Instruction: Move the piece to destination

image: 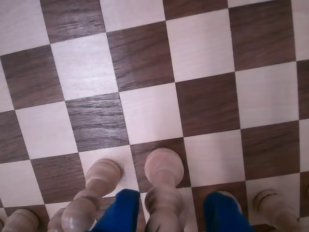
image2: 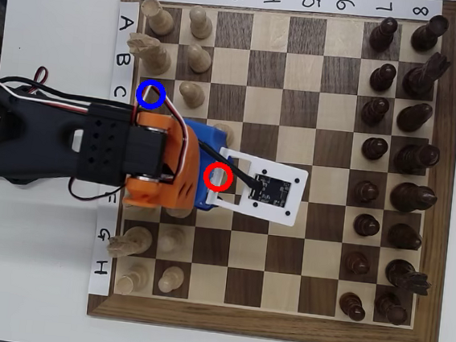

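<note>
The chessboard (image2: 299,105) lies on the white worktop (image2: 31,281). The arm (image2: 61,143) reaches over its left side in the overhead view. The tool (image: 171,212) is released, blue fingers (image: 120,212) flanking the piece (image: 164,193) without contact. The destination (image2: 150,94) is unoccupied.

Arm over the left half of a set chessboard

In the overhead view the chessboard (image2: 294,157) lies on a table (image2: 30,297), with one set of pieces (image2: 191,95) along its left two columns and the other set (image2: 391,150) along its right two. The arm (image2: 77,148) reaches in from the left edge, above the middle rows. In the wrist view a pawn (image: 164,166) stands between the two fingers (image: 118,212) at the bottom edge, another pawn (image: 101,174) just left of it.
</note>
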`<state>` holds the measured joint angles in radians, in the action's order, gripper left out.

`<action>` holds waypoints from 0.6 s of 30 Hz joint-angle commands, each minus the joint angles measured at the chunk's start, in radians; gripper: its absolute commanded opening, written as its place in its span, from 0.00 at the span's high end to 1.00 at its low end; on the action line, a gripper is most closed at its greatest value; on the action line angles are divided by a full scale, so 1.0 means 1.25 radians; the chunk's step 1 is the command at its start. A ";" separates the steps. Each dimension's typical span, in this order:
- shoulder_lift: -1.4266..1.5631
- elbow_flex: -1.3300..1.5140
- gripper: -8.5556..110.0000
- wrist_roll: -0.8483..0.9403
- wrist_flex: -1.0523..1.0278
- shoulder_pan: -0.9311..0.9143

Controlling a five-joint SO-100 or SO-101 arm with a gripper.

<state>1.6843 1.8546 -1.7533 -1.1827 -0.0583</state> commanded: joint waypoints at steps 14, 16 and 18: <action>0.004 -0.029 0.88 -0.212 0.016 -0.023; 0.002 -0.029 0.90 -0.210 0.015 -0.025; 0.002 -0.031 0.92 -0.209 0.012 -0.028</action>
<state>1.6828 1.8546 -1.7533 -1.1827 -0.0583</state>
